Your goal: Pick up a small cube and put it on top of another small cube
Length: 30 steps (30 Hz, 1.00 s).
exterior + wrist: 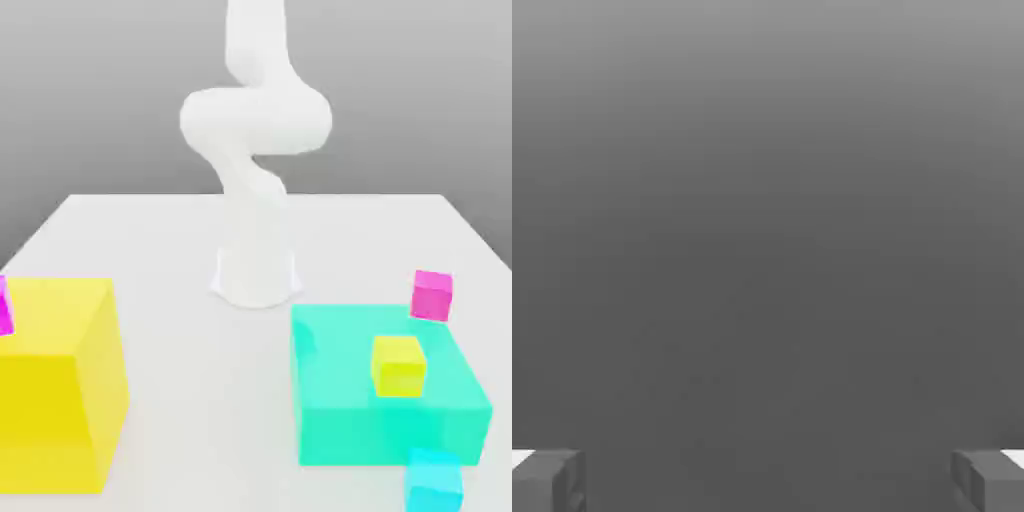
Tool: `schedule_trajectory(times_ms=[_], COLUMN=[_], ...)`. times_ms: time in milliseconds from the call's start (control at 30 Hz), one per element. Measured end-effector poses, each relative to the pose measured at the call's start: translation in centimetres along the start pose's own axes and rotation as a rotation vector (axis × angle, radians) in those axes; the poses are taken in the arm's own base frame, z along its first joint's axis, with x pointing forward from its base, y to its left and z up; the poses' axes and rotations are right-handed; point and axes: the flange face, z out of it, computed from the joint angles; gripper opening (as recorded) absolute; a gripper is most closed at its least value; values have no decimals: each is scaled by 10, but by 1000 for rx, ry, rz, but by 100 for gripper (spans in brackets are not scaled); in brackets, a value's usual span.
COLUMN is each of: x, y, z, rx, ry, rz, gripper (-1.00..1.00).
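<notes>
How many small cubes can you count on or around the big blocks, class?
3, plus a magenta sliver that may be a fourth: yellow cube atop the teal block, magenta cube behind it, cyan cube in front; sliver on the yellow block.

A plain white arm (255, 150) rises from a pale grey-white table (160, 240) against a grey backdrop. At the near left edge sits a big plain yellow block (60, 385) under a magenta sliver (4, 305). A big teal block (385, 400) carries a small yellow cube (398, 365). The small light cyan cube (434, 482) and small magenta cube (432, 295) are plain-faced. Grey fingers (547, 482) tip the gripper (768, 480).
</notes>
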Motion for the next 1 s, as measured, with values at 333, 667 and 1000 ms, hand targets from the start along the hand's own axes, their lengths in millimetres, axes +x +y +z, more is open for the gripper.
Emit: schedule_trajectory(times_ms=[333, 667, 1000], x=[-65, -189, -311], y=[-23, -3, 70], z=[180, 331, 446], rx=[-169, -386, -595], ry=[-215, -367, -426], rz=[95, 150, 194], gripper=[0, 0, 0])
